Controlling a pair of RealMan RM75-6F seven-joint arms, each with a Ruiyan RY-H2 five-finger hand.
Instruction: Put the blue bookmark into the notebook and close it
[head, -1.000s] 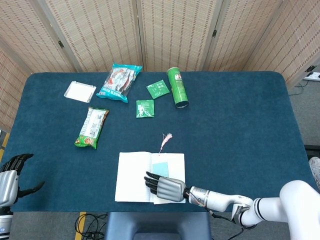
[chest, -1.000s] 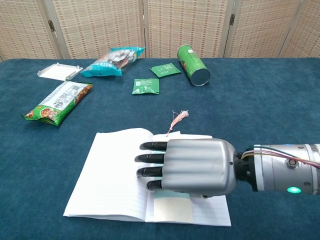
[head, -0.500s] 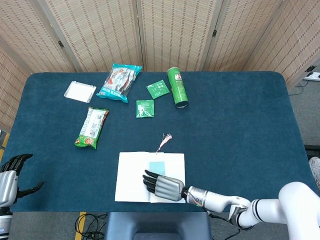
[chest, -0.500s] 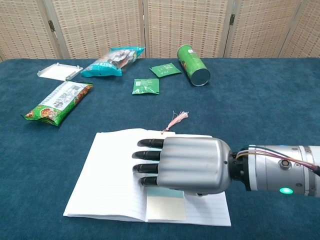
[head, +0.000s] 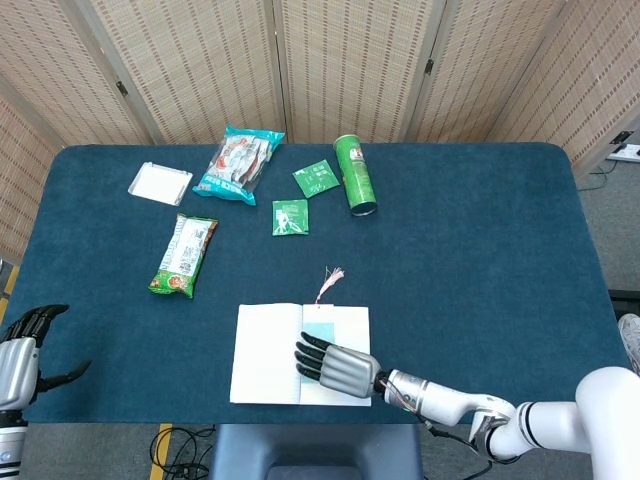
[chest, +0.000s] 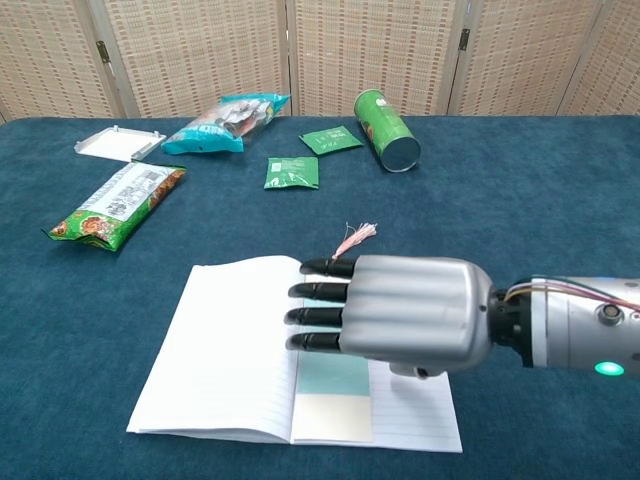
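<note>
The open notebook (head: 265, 365) (chest: 225, 350) lies flat near the table's front edge. The blue bookmark (head: 318, 325) (chest: 333, 392) lies on the right page beside the spine. Its pink tassel (head: 331, 279) (chest: 355, 238) trails onto the cloth beyond the top edge. My right hand (head: 338, 366) (chest: 405, 315) hovers or rests palm down over the right page. Its fingers are stretched out toward the spine, cover the bookmark's middle and hold nothing. My left hand (head: 24, 343) hangs off the table's near left corner with loosely spread fingers and nothing in it.
At the back lie a green can (head: 354, 175) (chest: 387, 117) on its side, two green sachets (head: 290, 217) (chest: 292, 172), a blue snack bag (head: 238, 165) (chest: 225, 122) and a white tray (head: 160, 183) (chest: 118, 143). A green snack pack (head: 184, 256) (chest: 118, 205) lies left of the notebook.
My right hand slid left over the page, then back to the right. More of the bookmark's lower end shows now, and it sits slightly nearer the spine. The left hand has not moved.
</note>
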